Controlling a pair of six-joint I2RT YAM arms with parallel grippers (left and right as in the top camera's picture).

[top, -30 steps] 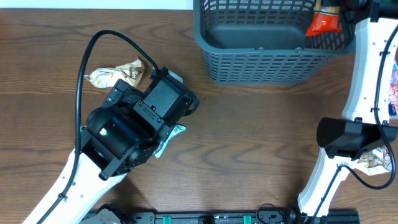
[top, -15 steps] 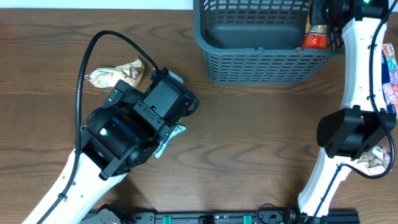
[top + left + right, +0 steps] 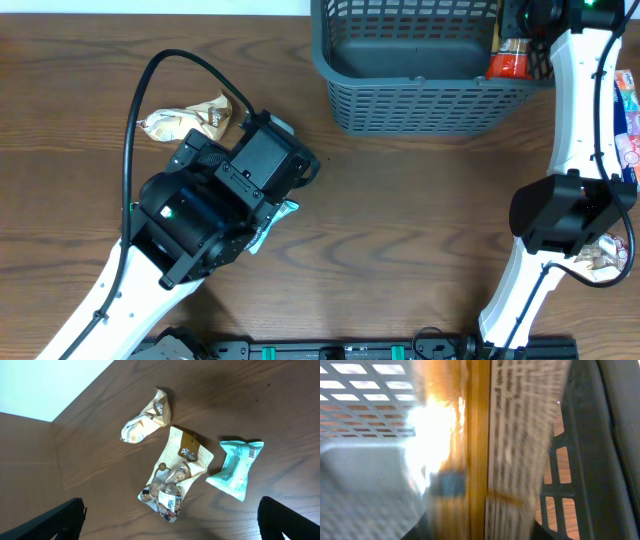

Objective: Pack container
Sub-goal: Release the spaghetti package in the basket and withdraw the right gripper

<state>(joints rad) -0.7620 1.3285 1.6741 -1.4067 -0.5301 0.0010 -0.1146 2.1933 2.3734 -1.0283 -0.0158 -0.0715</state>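
The grey-blue lattice container (image 3: 430, 95) stands at the top centre of the table. My right gripper (image 3: 515, 35) is inside its right end, partly open around a red-orange snack packet (image 3: 509, 62) that hangs down against the inner wall. In the right wrist view the packet (image 3: 485, 450) fills the frame, blurred, with the lattice wall (image 3: 580, 460) beside it. My left gripper (image 3: 172, 522) is open and empty above three packets on the table: a cream one (image 3: 145, 422), a beige nut packet (image 3: 175, 477) and a teal one (image 3: 235, 467).
The cream packet (image 3: 190, 118) lies left of my left arm, and a teal corner (image 3: 278, 222) shows under it. More packets lie at the right edge (image 3: 628, 120) and beneath my right arm (image 3: 605, 255). The table's far edge runs along the top.
A second ago the right gripper held the red-orange packet over the container's right rim; it has since moved left and down inside. The left arm has not moved.
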